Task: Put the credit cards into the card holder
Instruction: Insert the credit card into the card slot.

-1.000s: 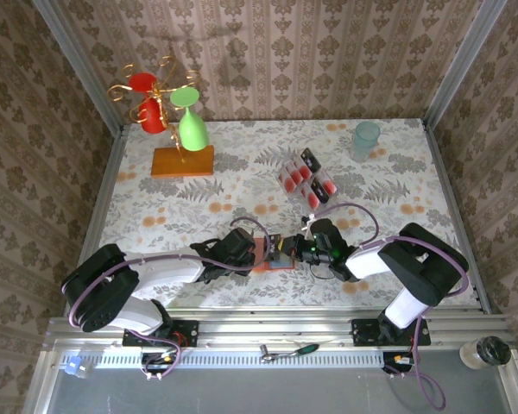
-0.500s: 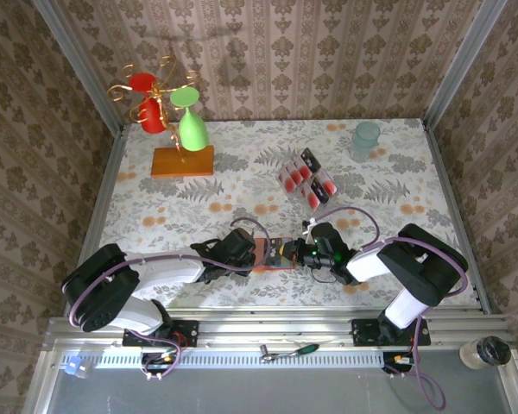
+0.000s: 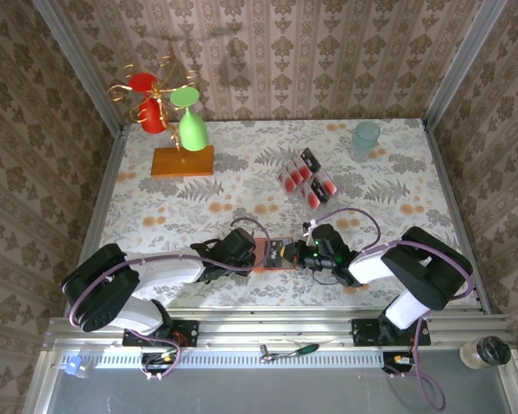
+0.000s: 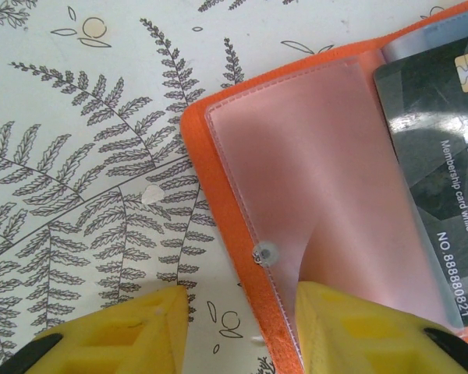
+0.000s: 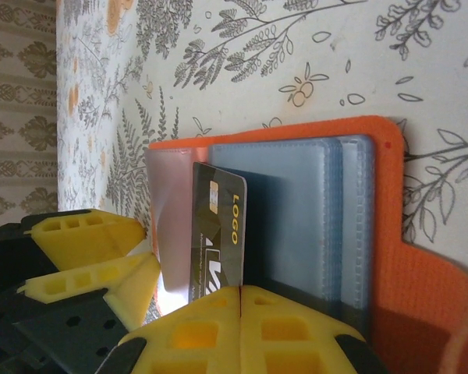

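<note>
Slightly toward 9 o'clock, the right tool (image 5: 240,290) has been shifted, pinching a black card (image 5: 217,234) over the open wallet (image 4: 312,179); the left tool (image 4: 238,327) rests part open at the wallet's edge.

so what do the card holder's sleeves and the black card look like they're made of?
Card holder: orange cover, matte, looks like faux leather or soft plastic. Its sleeves look like thin clear vinyl: translucent, glossy, the cover showing through, welded seams along the edges.
Black card: looks like rigid plastic, smooth with a slight sheen, gold chip and printed lettering. Right gripper is shut on it.
</note>
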Tool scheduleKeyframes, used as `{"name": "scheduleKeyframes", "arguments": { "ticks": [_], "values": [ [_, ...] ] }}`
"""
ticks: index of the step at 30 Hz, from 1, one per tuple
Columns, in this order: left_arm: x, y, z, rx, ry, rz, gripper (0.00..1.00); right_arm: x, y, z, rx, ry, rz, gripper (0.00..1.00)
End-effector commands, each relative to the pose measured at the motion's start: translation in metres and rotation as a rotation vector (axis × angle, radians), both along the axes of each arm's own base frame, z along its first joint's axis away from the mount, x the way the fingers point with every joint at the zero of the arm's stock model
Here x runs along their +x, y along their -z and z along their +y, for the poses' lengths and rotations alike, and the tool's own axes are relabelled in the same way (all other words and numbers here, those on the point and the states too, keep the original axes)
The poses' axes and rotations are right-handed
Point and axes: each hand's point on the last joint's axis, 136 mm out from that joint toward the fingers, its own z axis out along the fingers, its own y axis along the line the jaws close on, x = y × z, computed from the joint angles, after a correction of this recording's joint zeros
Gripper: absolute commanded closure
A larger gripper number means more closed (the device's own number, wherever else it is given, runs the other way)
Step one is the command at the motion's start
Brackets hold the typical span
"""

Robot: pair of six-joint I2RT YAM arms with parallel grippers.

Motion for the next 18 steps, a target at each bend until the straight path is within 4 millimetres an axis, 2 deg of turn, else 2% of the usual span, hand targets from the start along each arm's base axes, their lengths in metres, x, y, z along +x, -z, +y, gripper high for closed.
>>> {"name": "scheduleKeyframes", "arguments": {
  "ticks": [1, 18],
  "values": [
    [-0.003, 0.007, 0.004, 0.020, -0.009, 0.009, 0.58, -0.006, 0.009, -0.003, -0.037, -0.011, 0.024, 1.00],
    [-0.004, 0.008, 0.005, 0.021, -0.010, 0.010, 0.58, -0.005, 0.015, 0.009, -0.027, -0.052, 0.059, 1.00]
  ]
}}
